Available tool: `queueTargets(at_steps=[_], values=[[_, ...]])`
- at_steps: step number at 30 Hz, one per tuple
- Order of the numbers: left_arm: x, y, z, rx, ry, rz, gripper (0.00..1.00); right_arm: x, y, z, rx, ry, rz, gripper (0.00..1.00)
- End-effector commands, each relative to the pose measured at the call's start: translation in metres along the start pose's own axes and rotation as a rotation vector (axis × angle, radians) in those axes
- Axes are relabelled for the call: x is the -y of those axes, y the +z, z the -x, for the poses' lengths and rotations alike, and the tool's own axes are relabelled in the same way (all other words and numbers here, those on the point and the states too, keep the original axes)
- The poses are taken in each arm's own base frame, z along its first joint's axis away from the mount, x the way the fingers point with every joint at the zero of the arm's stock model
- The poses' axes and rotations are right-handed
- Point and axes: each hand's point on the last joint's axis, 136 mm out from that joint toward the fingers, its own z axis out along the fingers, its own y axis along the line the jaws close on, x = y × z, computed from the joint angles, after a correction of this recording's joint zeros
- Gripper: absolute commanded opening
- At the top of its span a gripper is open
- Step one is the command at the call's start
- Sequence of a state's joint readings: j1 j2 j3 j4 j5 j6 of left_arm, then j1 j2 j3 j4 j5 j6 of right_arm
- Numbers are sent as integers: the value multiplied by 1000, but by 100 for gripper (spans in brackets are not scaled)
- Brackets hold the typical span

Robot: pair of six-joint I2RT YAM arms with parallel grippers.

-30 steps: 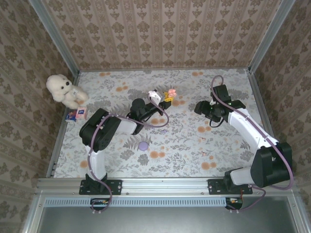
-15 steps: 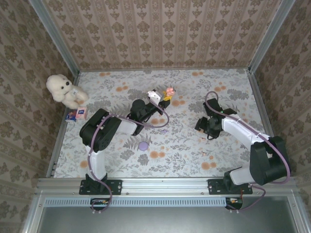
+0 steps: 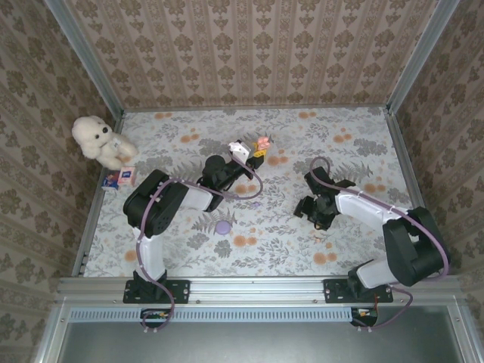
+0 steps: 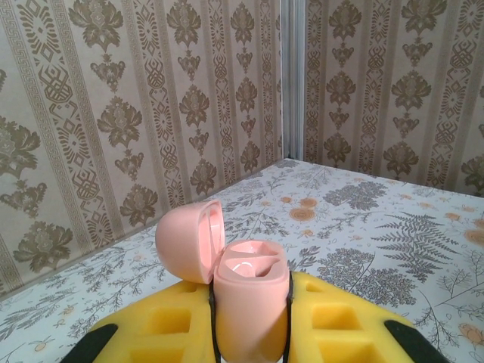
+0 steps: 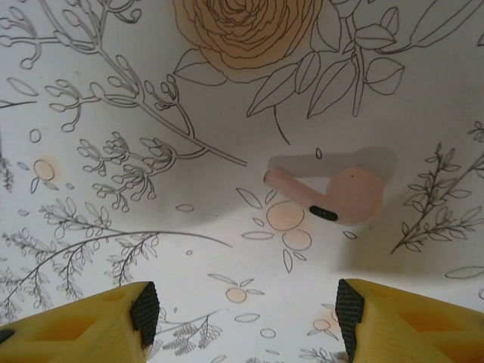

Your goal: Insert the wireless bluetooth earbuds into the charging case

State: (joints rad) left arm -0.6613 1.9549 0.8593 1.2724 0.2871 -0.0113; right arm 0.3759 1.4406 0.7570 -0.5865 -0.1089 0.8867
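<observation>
Spreading floral cloth (image 3: 189,249) between brown damask-papered walls (image 3: 249,53)

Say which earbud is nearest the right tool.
The pale pink earbud, lying just ahead of the open right tool; the lilac earbud lies apart, by the left arm.

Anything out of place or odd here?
Nothing damaged or spilled. A pink earbud lies loose on its side on the tablecloth near the open right gripper, outside the open-lidded pink case clamped in the left gripper.

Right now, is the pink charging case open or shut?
Open. The charging case stands upright in the left gripper, its lid swung back.
</observation>
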Motion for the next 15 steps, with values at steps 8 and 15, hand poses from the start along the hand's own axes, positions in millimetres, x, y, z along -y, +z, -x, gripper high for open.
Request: queueTargets(at_steps=[8,15], values=[[2,-6,31,77,14,1,0,2,9,22,21,-17,-70,67],[3,-6,32,79,11,-3,0,7,5,36,40,-9,-79,67]])
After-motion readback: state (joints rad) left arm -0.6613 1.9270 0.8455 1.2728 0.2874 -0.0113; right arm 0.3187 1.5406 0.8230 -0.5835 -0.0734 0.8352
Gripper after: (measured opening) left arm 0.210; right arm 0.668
